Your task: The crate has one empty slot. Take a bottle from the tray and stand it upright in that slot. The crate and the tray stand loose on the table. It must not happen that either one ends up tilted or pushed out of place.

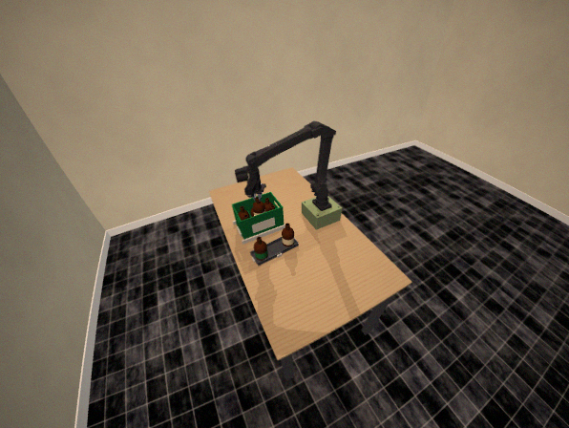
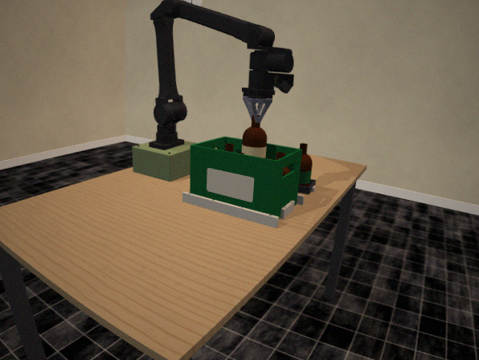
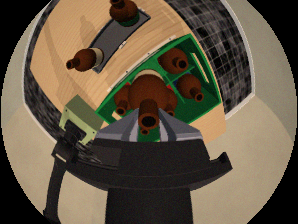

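Gripping the brown, cream-labelled bottle (image 1: 258, 206) (image 2: 254, 138) (image 3: 147, 95) by its neck, our hand (image 1: 258, 196) (image 2: 256, 120) (image 3: 148, 112) holds it upright, directly below, partly inside the green crate (image 1: 242, 227) (image 2: 241, 181) (image 3: 107, 106).

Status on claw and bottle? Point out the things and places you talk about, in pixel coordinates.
Claw (image 1: 258, 196) (image 2: 256, 120) (image 3: 148, 112) shut on bottle (image 1: 258, 207) (image 2: 255, 138) (image 3: 148, 92). Bottle upright, partly inside crate (image 1: 242, 225) (image 2: 245, 177) (image 3: 212, 85), still above neighbours. Neighbouring bottles close around it.

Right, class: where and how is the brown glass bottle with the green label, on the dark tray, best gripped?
Probably its narrow neck, from straight above: the brown green-labelled bottle stands upright, neck topmost and slimmer than its rounded body.
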